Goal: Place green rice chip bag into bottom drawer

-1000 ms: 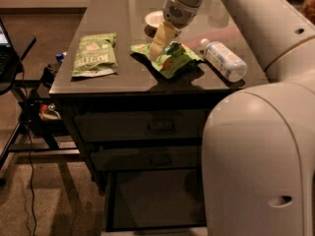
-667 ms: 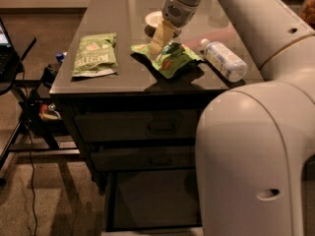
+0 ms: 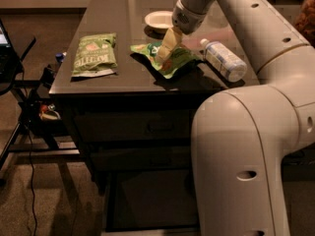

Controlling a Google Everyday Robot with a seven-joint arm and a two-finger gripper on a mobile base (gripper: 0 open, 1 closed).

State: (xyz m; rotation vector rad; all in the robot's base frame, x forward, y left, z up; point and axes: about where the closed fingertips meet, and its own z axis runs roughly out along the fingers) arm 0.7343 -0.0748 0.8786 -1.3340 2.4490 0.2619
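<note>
Camera view, gripper low over cabinet top, fingers open at green rice chip bag approx mid-bag

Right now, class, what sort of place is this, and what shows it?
Probably a kitchenette: a white bowl, a water bottle and an olive snack bag on a drawer cabinet. The tool is at the green rice chip bag.

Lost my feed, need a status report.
Gripper at green rice chip bag, bag on cabinet top. Bottom drawer open below. Bottle beside bag.
</note>
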